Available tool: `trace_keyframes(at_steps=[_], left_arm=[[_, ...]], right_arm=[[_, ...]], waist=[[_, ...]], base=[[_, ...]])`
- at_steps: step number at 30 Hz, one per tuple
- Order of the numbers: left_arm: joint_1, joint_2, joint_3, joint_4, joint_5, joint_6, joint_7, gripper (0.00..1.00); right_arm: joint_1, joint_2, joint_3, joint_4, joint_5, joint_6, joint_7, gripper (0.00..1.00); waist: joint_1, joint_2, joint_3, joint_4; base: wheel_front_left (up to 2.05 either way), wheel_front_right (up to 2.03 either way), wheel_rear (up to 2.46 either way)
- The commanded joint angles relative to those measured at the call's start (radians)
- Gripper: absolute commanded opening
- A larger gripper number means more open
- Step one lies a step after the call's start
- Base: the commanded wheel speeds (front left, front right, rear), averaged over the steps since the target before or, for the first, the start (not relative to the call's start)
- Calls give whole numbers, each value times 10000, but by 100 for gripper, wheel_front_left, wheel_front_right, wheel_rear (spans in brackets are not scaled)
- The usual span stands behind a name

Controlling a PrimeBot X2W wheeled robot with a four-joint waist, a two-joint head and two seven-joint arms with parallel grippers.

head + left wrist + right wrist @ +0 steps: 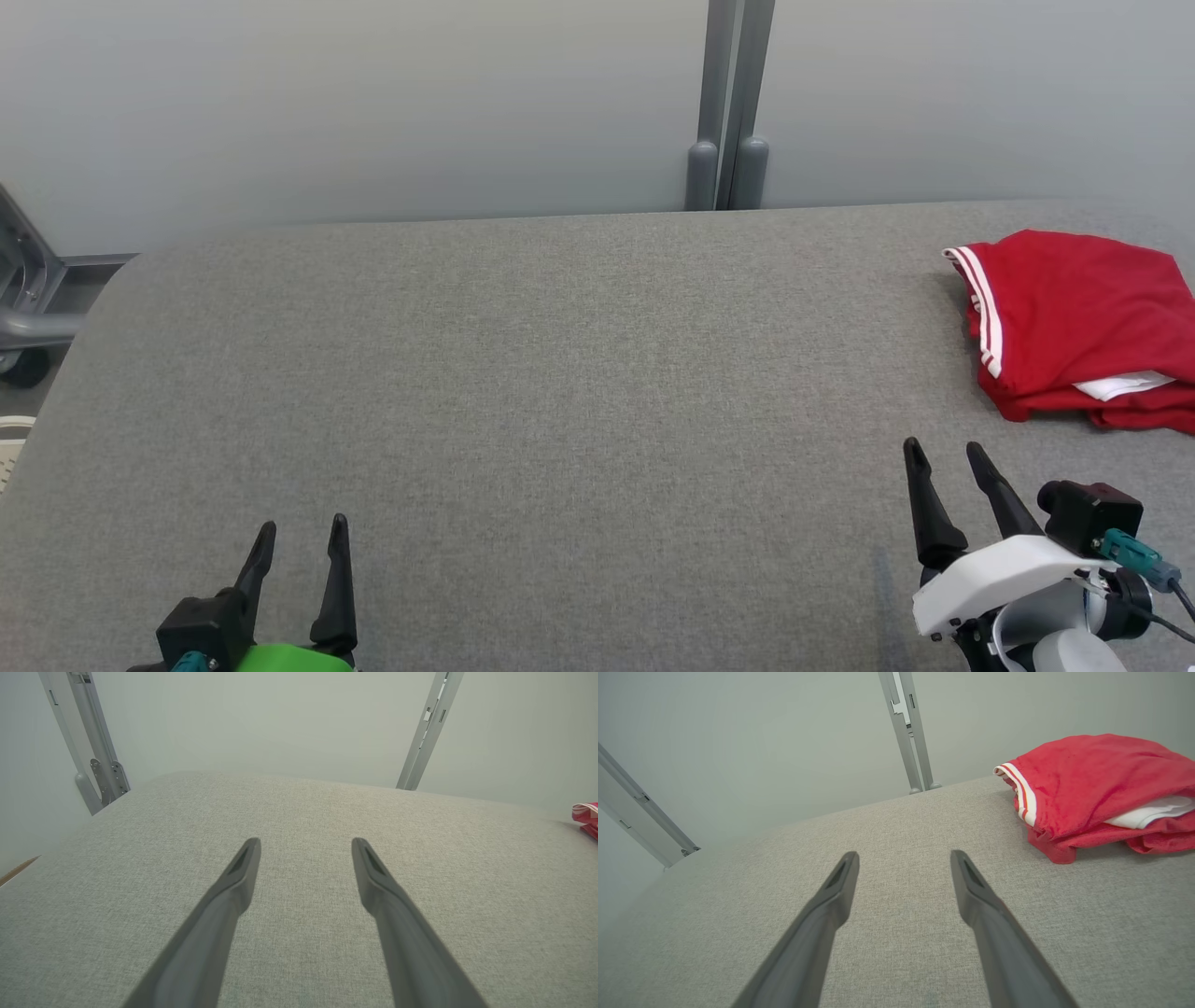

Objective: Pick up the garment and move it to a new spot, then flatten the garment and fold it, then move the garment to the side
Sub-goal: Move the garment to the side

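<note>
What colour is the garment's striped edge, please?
White and red stripes on the red garment, best seen in the right wrist view.

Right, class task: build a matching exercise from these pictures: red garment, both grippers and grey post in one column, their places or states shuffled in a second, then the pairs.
Column one:
1. red fabric garment with white stripes
2. dark-fingered left gripper
3. dark-fingered right gripper
4. grey metal upright post

Column two:
A. open, close to the garment
B. behind the far edge of the grey fabric-covered table
C. folded in a stack at the table's right side
D. open, over bare table, lower left

Pairs: 1-C, 2-D, 3-A, 4-B
</note>
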Motion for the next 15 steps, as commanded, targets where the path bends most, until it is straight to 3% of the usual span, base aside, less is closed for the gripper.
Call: trace_keyframes(at_steps=[1,15], left_arm=[[-22,8,20,-26,32,23,-47,100],[-3,-34,86,-73,89,65,-41,100]], right_arm=[[17,-8,5,36,59,-3,-91,100],[20,-7,36,87,76,-3,-72,100]], waist=[[0,0,-2,10],[0,0,-15,20]], base=[[0,0,0],[0,0,0]])
